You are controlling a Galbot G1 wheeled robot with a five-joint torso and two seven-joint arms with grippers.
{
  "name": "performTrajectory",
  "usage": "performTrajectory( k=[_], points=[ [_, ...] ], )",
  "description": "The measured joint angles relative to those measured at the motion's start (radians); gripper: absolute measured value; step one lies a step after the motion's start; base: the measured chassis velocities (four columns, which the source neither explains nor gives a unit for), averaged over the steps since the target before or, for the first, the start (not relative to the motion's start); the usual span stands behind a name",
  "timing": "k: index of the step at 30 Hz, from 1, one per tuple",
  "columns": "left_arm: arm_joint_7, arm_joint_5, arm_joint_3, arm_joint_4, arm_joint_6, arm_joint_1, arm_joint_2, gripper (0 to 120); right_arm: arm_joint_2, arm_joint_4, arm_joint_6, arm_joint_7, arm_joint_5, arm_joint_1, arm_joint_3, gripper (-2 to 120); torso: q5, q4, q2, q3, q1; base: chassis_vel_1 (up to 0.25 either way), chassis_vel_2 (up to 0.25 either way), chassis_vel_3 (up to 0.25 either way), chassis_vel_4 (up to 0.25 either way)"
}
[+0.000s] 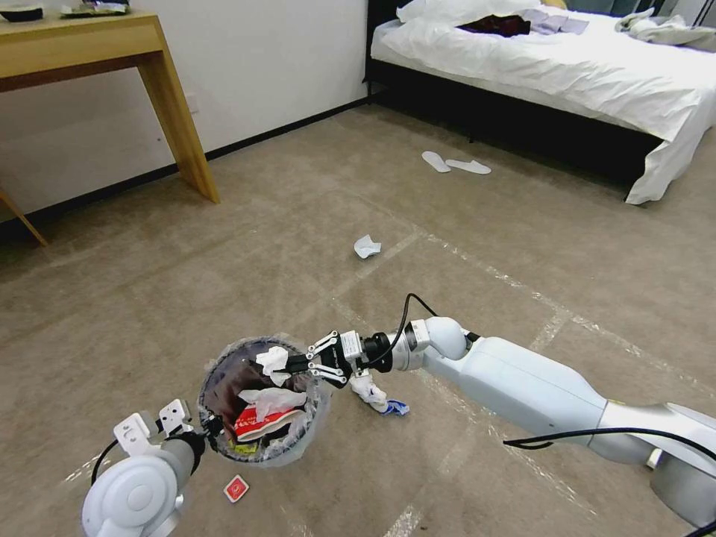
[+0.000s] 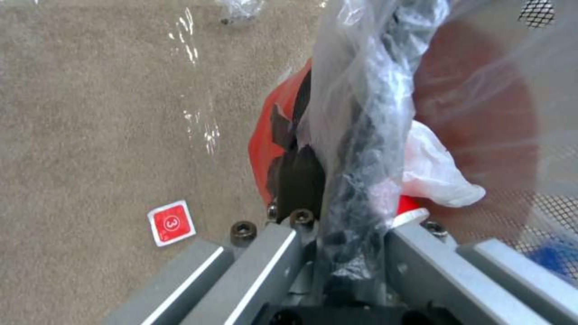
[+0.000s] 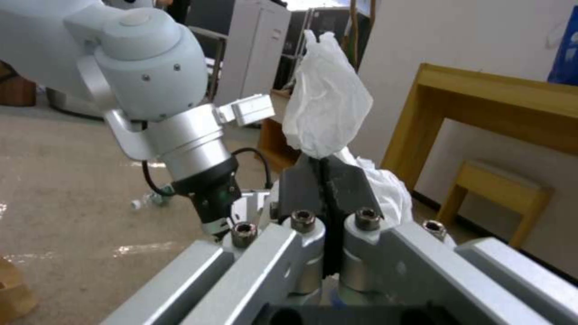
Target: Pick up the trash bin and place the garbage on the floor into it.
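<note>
Head view: trash bin [image 1: 257, 406], plastic-lined, held above the carpet floor [image 1: 522, 253] at its near rim by the left gripper [image 1: 211, 427]. Inside it lie a white tissue and a crushed red-white cup [image 1: 261, 426]. Right gripper [image 1: 287, 365] sits over the bin's far rim, clamped on a crumpled tissue [image 1: 272, 360]. On the floor: a paper scrap [image 1: 366, 245], a white-and-blue wrapper [image 1: 378, 397] just beside the bin, a red card [image 1: 236, 488].

Left wrist view: fingers [image 2: 355, 171] pinched on the bin's rim and liner.

Right wrist view: pads [image 3: 301, 180] closed on the tissue; wooden table [image 3: 482, 108] behind.
</note>
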Motion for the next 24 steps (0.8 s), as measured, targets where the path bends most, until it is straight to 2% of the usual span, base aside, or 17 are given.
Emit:
performTrajectory(
  k=[2, 3, 5, 6, 7, 8, 9, 10, 11, 12, 13, 14, 16, 17, 20, 23, 24],
  points=[
    [0.0, 0.0, 0.001, -0.001, 0.001, 0.002, 0.0, 0, 0.004, -0.004, 0.003, 0.01, -0.007, 0.003, -0.003, 8, 0.0, 0.0, 0.0, 0.0, 0.0, 0.0, 0.0, 0.0, 0.0],
    [0.0, 0.0, 0.001, -0.001, 0.001, 0.002, 0.0, 0, 0.004, -0.004, 0.003, 0.01, -0.007, 0.003, -0.003, 8, 0.0, 0.0, 0.0, 0.0, 0.0, 0.0, 0.0, 0.0, 0.0],
    [0.0, 0.0, 0.003, -0.002, 0.002, 0.002, -0.001, 0, 0.01, -0.007, 0.007, 0.025, -0.012, 0.008, -0.009, 19, 0.0, -0.0001, 0.0, 0.0, 0.0, 0.0, 0.0, 0.0, 0.0],
    [0.0, 0.0, 0.003, -0.002, 0.002, 0.002, -0.001, 0, 0.01, -0.007, 0.007, 0.025, -0.012, 0.008, -0.009, 19, 0.0, -0.0001, 0.0, 0.0, 0.0, 0.0, 0.0, 0.0, 0.0],
    [0.0, 0.001, 0.005, -0.002, 0.002, 0.002, -0.003, 0, 0.016, -0.011, 0.012, 0.038, -0.017, 0.013, -0.014, 25, 0.0, 0.0, 0.0, 0.0, 0.0, 0.0, 0.0, 0.0, 0.0],
    [0.0, 0.001, 0.005, -0.002, 0.002, 0.002, -0.003, 0, 0.016, -0.011, 0.012, 0.038, -0.017, 0.013, -0.014, 25, 0.0, 0.0, 0.0, 0.0, 0.0, 0.0, 0.0, 0.0, 0.0],
    [0.0, 0.001, 0.007, -0.002, 0.002, 0.002, -0.004, 0, 0.02, -0.012, 0.014, 0.044, -0.019, 0.015, -0.018, 30, 0.0, 0.0, 0.0, 0.0, 0.0, 0.0, 0.0, 0.0, 0.0],
    [0.0, 0.0, 0.007, -0.005, 0.002, 0.005, -0.001, 0, 0.035, -0.019, 0.018, 0.06, -0.024, 0.022, -0.038, 43, -0.0001, -0.0001, 0.0, 0.0, 0.0, 0.0, 0.0, 0.0, 0.0],
    [0.0, -0.004, 0.003, -0.006, 0.003, 0.006, 0.004, 0, 0.049, -0.024, 0.019, 0.061, -0.026, 0.023, -0.042, 50, -0.0001, -0.0001, 0.0, 0.0, 0.0, 0.0, 0.0, 0.0, 0.0],
    [0.0, -0.004, 0.003, -0.006, 0.003, 0.006, 0.004, 0, 0.049, -0.024, 0.019, 0.061, -0.026, 0.023, -0.042, 50, -0.0001, -0.0001, 0.0, 0.0, 0.0, 0.0, 0.0, 0.0, 0.0],
    [0.0, -0.006, 0.0, -0.006, 0.002, 0.006, 0.008, 0, 0.059, -0.027, 0.019, 0.061, -0.028, 0.022, -0.043, 55, 0.0, 0.0001, 0.0, 0.0, 0.0, 0.0, 0.0, 0.0, 0.0],
    [0.0, -0.006, 0.0, -0.006, 0.002, 0.006, 0.008, 0, 0.059, -0.027, 0.019, 0.061, -0.028, 0.022, -0.043, 55, 0.0, 0.0001, 0.0, 0.0, 0.0, 0.0, 0.0, 0.0, 0.0],
    [0.0, -0.007, -0.001, -0.007, 0.002, 0.006, 0.009, 0, 0.068, -0.03, 0.019, 0.061, -0.034, 0.012, -0.043, 65, -0.0001, 0.0003, 0.0, 0.0, 0.0, 0.0, 0.0, 0.0, 0.0],
    [0.0, -0.007, -0.001, -0.007, 0.002, 0.006, 0.009, 0, 0.068, -0.03, 0.019, 0.061, -0.034, 0.012, -0.043, 65, -0.0001, 0.0003, 0.0, 0.0, 0.0, 0.0, 0.0, 0.0, 0.0],
    [0.0, -0.008, 0.0, -0.009, 0.003, 0.004, 0.003, 0, 0.067, -0.032, 0.012, 0.061, -0.041, 0.008, -0.044, 83, -0.0001, -0.0003, 0.0, 0.0, 0.0, 0.0, 0.0, 0.0, 0.0],
    [0.0, -0.008, 0.0, -0.009, 0.002, 0.003, 0.003, 0, 0.068, -0.033, 0.01, 0.06, -0.041, 0.009, -0.044, 88, -0.0001, -0.0003, 0.0, 0.0, 0.0, 0.0, 0.0, 0.0, 0.0],
    [0.0, -0.008, 0.0, -0.009, 0.002, 0.002, 0.005, 0, 0.071, -0.034, 0.006, 0.058, -0.042, 0.011, -0.044, 95, -0.0001, -0.0002, 0.0, 0.0, 0.0, 0.0, 0.0, 0.0, 0.0]
  ],
)
